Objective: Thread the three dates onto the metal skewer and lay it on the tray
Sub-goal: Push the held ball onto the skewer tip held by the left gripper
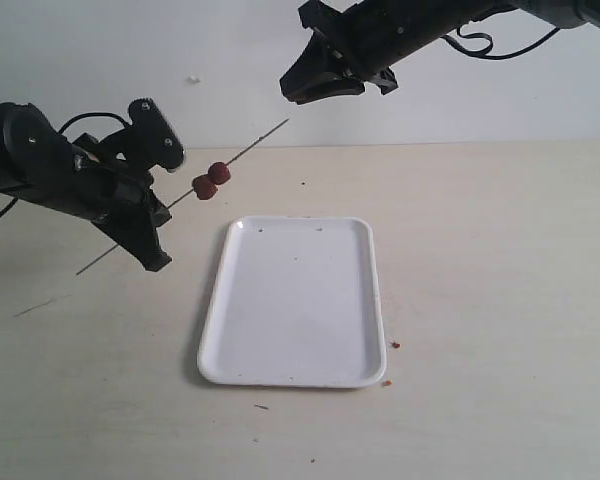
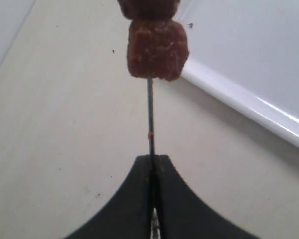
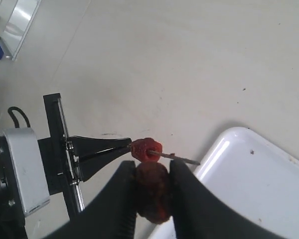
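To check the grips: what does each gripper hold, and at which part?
The left gripper pinches the skewer on its bare shaft, behind the two threaded dates. The right gripper holds the third date by its sides.

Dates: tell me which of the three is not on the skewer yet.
The date pinched in the right gripper's jaws. The other two already sit side by side on the metal skewer the left gripper holds.

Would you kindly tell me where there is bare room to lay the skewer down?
The tray is bare but for specks. The table right of it and nearer the camera is open too, save crumbs. Crowded: beyond the tray's far left corner, where the left pincer holds the skewer with two dates.
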